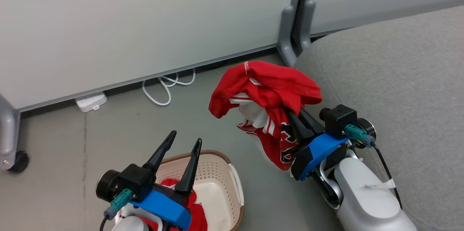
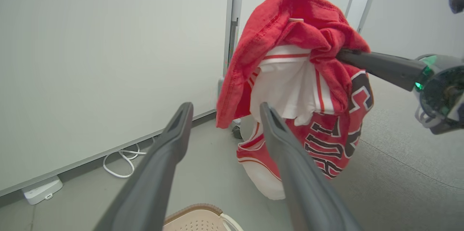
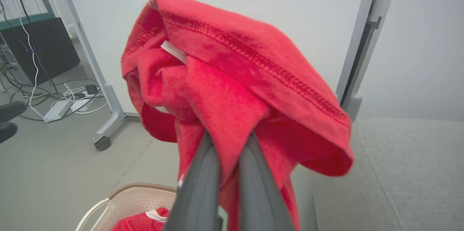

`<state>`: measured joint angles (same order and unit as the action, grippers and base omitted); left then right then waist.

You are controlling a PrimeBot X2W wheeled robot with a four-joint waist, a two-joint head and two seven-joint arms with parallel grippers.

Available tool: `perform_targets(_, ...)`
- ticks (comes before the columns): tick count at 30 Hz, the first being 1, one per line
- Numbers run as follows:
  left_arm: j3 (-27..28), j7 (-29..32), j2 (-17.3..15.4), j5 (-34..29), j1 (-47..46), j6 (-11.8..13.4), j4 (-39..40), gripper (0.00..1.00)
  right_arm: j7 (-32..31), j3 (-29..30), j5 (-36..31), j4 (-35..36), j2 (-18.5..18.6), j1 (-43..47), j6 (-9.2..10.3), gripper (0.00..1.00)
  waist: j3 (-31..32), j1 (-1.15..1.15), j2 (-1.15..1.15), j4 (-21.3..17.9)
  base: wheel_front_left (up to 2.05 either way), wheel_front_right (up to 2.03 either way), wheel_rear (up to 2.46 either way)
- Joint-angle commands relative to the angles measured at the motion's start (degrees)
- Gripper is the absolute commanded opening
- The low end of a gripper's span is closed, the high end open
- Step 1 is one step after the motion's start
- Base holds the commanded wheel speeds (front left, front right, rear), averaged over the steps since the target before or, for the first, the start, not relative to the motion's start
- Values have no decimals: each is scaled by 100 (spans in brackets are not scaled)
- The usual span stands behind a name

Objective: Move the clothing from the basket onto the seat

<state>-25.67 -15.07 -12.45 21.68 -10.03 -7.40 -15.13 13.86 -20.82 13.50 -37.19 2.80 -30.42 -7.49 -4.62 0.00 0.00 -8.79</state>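
Hanging in mid-air right now is a bunch of red clothing (image 1: 268, 93), and the right jaws are clamped shut on a fold of it. In the right wrist view you can see the two dark fingers (image 3: 203, 187) squeezed together with red fabric (image 3: 232, 78) pinched between them. From the left wrist view the bundle (image 2: 301, 78) looks like plain red cloth draped over a piece with white panels, red stripes and dark lettering, its lower end dangling free.

It sits over the grey floor (image 1: 54, 151), between the basket (image 1: 221, 158) and the sofa (image 1: 398, 78), just beside the sofa's rounded edge. Can't tell for sure if any of it brushes the upholstery, but it isn't lying on the seat.

The left jaws are spread wide and holding nothing, fingers (image 1: 190, 167) pointing up above the basket. There's more red cloth (image 1: 195, 213) with a bit of white trim down inside the basket, also visible from the right wrist (image 3: 141, 222).

Behind all that, a white cable (image 1: 163, 89) and a white power strip (image 1: 90, 101) lie along the foot of the pale partition wall (image 1: 145, 24).
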Motion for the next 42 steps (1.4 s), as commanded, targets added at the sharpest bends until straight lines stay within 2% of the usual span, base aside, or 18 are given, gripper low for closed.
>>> perform_targets(1,-21,-15,-26,11,-104,-13,18,100,18,17,20,38,15,23,-1,0,-73,0,0,-448,0,0,0)
perform_targets(13,-159,-15,-101,21,-205,-13,-53,100,61,89,77,80,12,128,-1,0,-155,0,0,-1699,0,0,0)
perform_targets(22,-181,-15,-134,25,-217,-14,-38,100,87,132,139,133,9,257,-1,0,-173,0,0,-2150,0,0,0)
perform_targets(27,-211,-16,-156,8,-240,-14,-47,100,97,141,158,142,9,266,-1,0,-189,0,0,-2237,0,0,0)
perform_targets(34,-177,-16,-200,-26,-327,-14,-56,100,71,385,320,107,12,132,-1,0,-347,0,0,-2148,0,0,0)
perform_targets(38,-140,-16,-328,-85,-458,-14,52,100,-144,903,329,-37,9,-446,-1,0,-731,0,0,-2077,0,0,0)
perform_targets(42,-244,-16,-528,-159,-762,-14,210,100,-338,1842,67,-203,52,-1302,-1,0,-1358,0,0,-1928,0,0,0)
